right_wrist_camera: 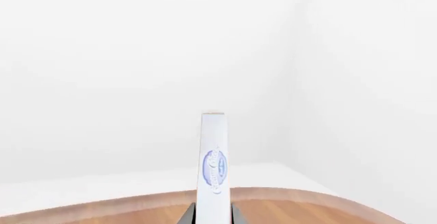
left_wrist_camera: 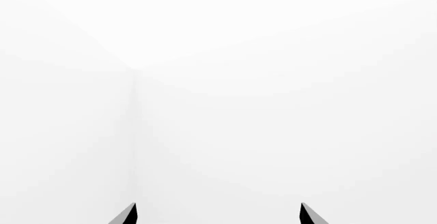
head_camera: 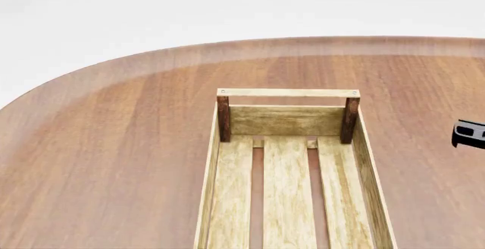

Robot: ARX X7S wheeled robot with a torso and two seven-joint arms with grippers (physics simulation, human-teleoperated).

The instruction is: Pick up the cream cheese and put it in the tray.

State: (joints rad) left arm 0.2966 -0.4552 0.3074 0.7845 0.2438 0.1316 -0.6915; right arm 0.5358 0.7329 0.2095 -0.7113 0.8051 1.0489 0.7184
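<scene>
the right arm barely enters the head view: only a dark piece of it (head_camera: 469, 133) shows at the right edge, level with the far end of the tray (head_camera: 288, 93) and out over the wooden table (head_camera: 113, 146), apart from the tray's right wall. its wrist camera looks out level, across the table's curved rim (right_wrist_camera: 287, 196) toward white walls. the right gripper (right_wrist_camera: 213, 213) has its fingers (right_wrist_camera: 187, 215) drawn in tight on either side of the cream cheese (right_wrist_camera: 214, 157), a thin white box with a blue oval logo, held edge-on and standing upright between them, raised above the table surface. the tray sits in the middle of the table, open, its three pale slats bare, with two dark corner posts and a rail handle at the far end. the left arm is out of the head view; its wrist camera faces a white corner, and the left gripper (left_wrist_camera: 218, 215) shows only two dark fingertips (left_wrist_camera: 126, 215) set wide apart with nothing between them.
</scene>
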